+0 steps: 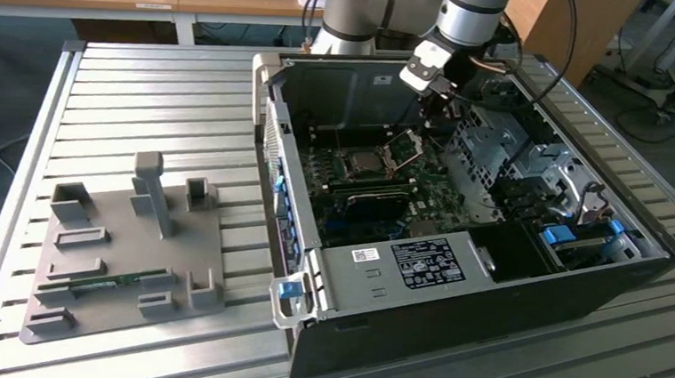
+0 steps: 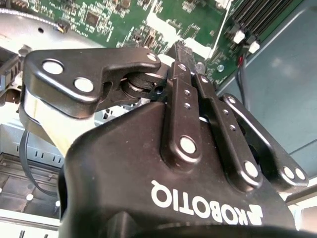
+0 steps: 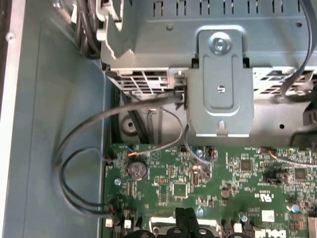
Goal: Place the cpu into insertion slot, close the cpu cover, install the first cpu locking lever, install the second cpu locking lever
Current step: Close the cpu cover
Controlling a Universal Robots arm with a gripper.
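Gripper (image 1: 434, 114) is seen lowered into the open computer case (image 1: 459, 322), near the upper edge of the cpu cover (image 1: 406, 149); contact cannot be confirmed. In the first wrist view the fingertips (image 3: 179, 224) are drawn narrowly together and nothing is seen held between them. The same closed posture is noted in the second wrist view.

Items are recorded from the exterior view's left to its right:

- A grey fixture plate (image 1: 132, 237) with upright blocks is laid on the slatted metal table (image 1: 142, 86), well apart from the work.
- The green motherboard (image 1: 432, 200) is found lying flat in the case.
- The insertion slot (image 1: 339, 161) is set in the motherboard.
- The cpu (image 1: 360, 165) is seated flat in the slot, metal top upward. Being square, it has no long axis.
- Black memory slots (image 1: 368, 189) are run just beside the slot, on the nearer side.
- The cover is raised on edge at the slot's right side and tilted. Its window is turned toward the cpu, and it is placed between the gripper and the cpu.
- A grey metal drive cage (image 1: 496, 147) and blue clips (image 1: 561, 233) are seen further right.

In the first wrist view, black cables (image 3: 84, 163) are looped beside the board. A metal bracket (image 3: 220, 89) is fixed near the cables.
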